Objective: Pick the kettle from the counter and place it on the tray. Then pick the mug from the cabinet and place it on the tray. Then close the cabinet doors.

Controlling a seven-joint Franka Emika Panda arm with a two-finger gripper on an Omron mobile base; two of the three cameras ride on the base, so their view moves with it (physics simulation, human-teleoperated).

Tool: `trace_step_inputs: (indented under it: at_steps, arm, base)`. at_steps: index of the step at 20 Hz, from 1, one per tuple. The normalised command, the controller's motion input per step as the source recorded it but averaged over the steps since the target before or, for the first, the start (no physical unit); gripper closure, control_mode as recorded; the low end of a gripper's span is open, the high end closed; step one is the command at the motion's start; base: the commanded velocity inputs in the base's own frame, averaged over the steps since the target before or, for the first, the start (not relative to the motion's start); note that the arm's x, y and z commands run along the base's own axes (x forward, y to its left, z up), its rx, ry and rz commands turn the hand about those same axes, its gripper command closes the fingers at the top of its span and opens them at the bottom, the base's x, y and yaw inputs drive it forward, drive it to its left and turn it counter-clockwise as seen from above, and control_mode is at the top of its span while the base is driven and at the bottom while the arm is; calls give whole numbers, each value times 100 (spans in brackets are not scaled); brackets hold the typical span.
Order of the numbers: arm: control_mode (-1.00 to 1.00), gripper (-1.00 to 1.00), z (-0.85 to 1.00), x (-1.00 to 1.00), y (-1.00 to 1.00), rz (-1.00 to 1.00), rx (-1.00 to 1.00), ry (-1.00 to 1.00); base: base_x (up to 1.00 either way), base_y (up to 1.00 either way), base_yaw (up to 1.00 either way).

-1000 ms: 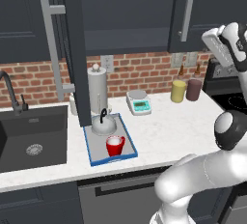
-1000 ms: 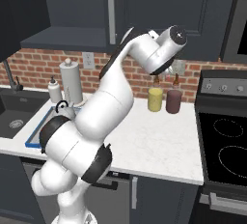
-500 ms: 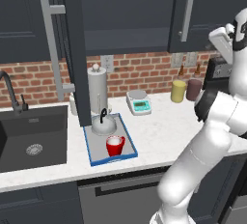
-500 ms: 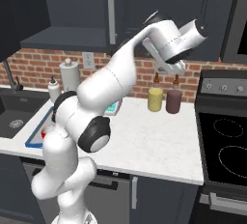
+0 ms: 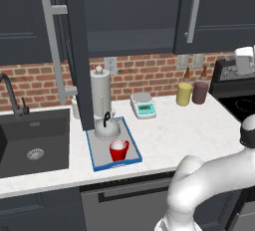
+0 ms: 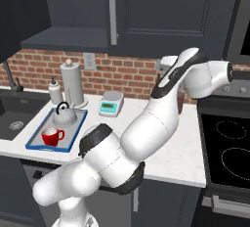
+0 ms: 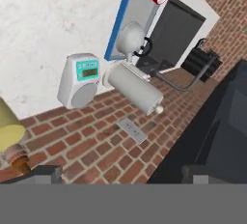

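The silver kettle [image 5: 106, 128] and the red mug [image 5: 118, 150] both sit on the blue-rimmed tray [image 5: 99, 164] on the white counter [image 5: 179, 130], right of the sink. In the right base view the kettle [image 6: 64, 115], mug [image 6: 51, 136] and tray [image 6: 74, 134] lie far left of my hand. One cabinet door [image 5: 74, 51] stands open, edge-on above the tray, and the cabinet [image 5: 129, 18] beside it shows its dark inside. The door to its right [image 5: 219, 11] is shut. My gripper [image 7: 120, 174] is open and holds nothing, up by the brick wall.
A tall grey cylinder [image 5: 100, 93] stands behind the tray, with a white scale [image 5: 143, 104], a yellow canister [image 5: 184, 94] and a maroon canister [image 5: 200, 91] along the wall. The dark sink [image 5: 32, 143] is on the left, the stove [image 6: 229, 147] on the right.
My arm has swung right and a little lower, away from the cabinet toward the stove side, and the fingers have spread wider. Kettle and mug have stayed on the tray.
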Motion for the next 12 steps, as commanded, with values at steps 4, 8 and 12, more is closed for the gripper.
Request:
trace_step_inputs:
  at_steps: [4, 8, 12]
  arm:
    - [-100, -100, -4, -27, 66, -3, -4, -24]
    - [-100, -100, 16, -40, 71, 0, -9, -2]
    - [-100, -100, 7, -39, 64, 0, -8, 0]
  base:
    - [0, 0, 0]
    - [0, 0, 0]
    - [0, 0, 0]
